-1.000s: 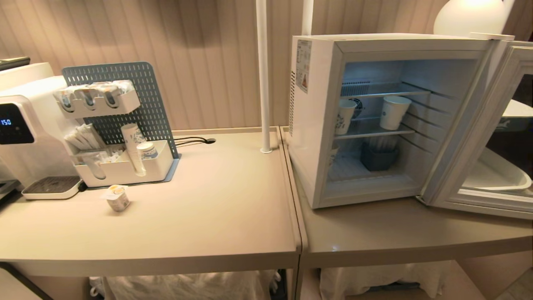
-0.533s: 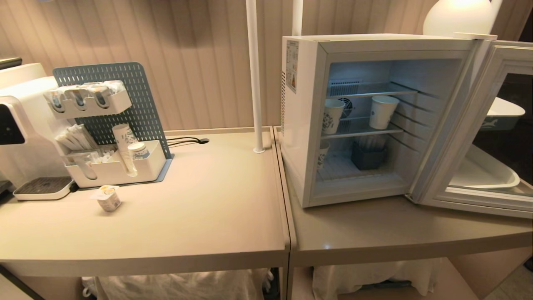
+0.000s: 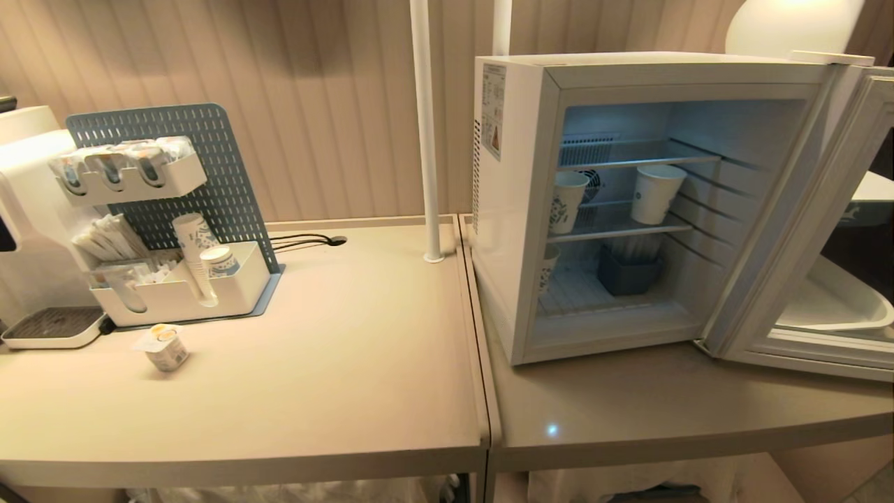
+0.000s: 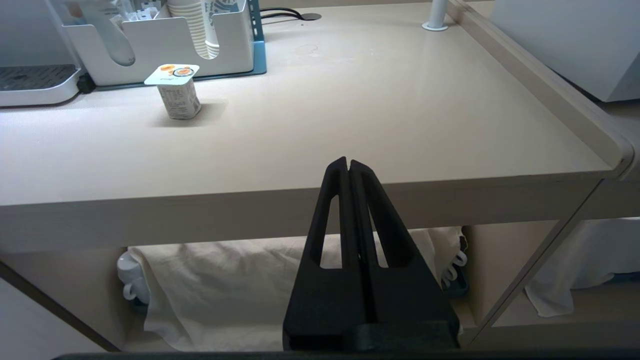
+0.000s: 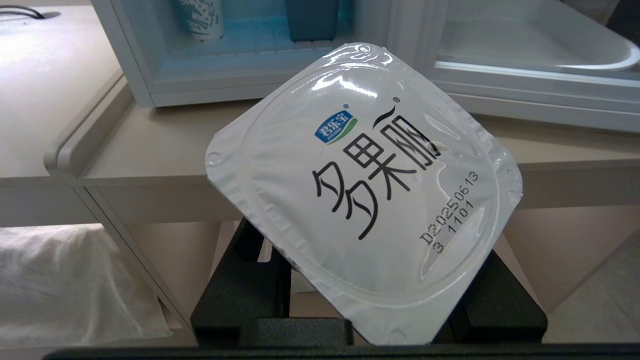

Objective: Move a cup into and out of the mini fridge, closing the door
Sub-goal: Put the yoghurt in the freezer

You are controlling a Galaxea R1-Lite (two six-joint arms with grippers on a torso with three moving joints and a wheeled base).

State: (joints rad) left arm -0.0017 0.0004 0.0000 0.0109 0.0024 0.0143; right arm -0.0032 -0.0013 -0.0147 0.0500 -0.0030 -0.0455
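Note:
The white mini fridge (image 3: 513,230) stands on the right table with its door (image 3: 810,351) swung wide open to the right. In the right wrist view my right gripper (image 5: 370,260) is shut on a sealed cup (image 5: 365,185) with a white foil lid, held just in front of the table edge before the fridge (image 5: 150,75). My left gripper (image 4: 348,162) is shut and empty, low before the left table's front edge. A second sealed cup (image 3: 164,347) stands on the left table. Neither arm shows in the head view.
Two paper cups (image 3: 567,201) (image 3: 655,192) sit on the fridge's middle shelf, with a dark holder (image 3: 628,272) below them. A pegboard organiser (image 3: 174,286), a water dispenser (image 3: 28,209) and a white pole (image 3: 422,126) stand at the back. A raised seam (image 3: 482,363) joins both tables.
The whole head picture has shifted and the fridge looks a little nearer, so the camera moved. Nothing on the tables has moved.

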